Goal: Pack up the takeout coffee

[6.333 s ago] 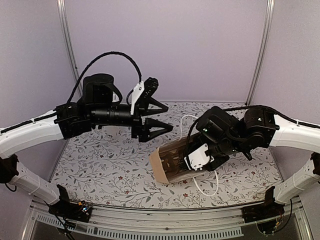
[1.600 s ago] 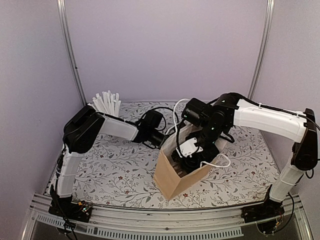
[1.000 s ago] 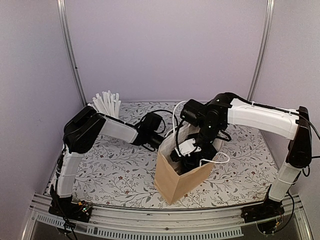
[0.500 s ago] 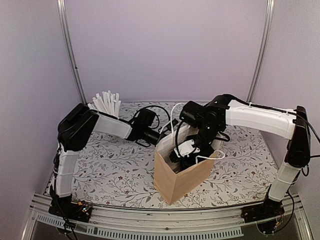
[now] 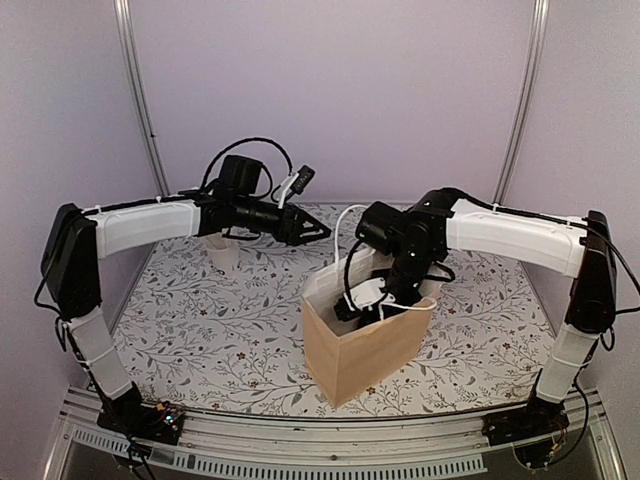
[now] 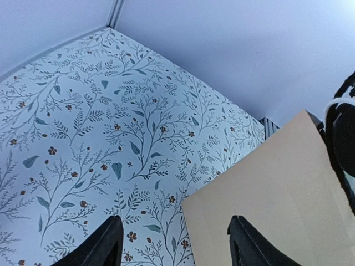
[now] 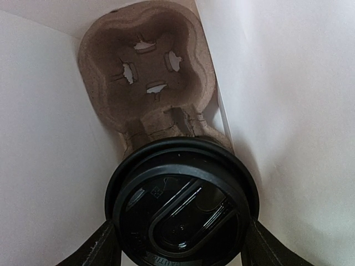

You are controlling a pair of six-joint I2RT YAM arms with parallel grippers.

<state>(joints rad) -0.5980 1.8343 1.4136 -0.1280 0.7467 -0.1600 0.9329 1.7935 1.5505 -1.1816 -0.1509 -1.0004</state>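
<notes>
Reaching down through the open top of the brown paper bag [image 5: 355, 345], the right gripper [image 7: 178, 246] clasps the takeout coffee [image 7: 182, 213] by its black lid, with one finger against each side of the rim. The lid hides the cup's body. The coffee is inside the bag, directly over the near part of the brown pulp carrier [image 7: 147, 72] on the bag's floor; whether it is seated in a well cannot be told. The bag stands upright on the floral table [image 5: 200, 320], near the middle of its near edge, with its white cord handles [image 5: 345, 215] looping up beside the right arm. The left gripper [image 5: 305, 228] hovers above the far half of the table, just left of the bag and pointing toward it, with its jaws wide apart and nothing between them.
</notes>
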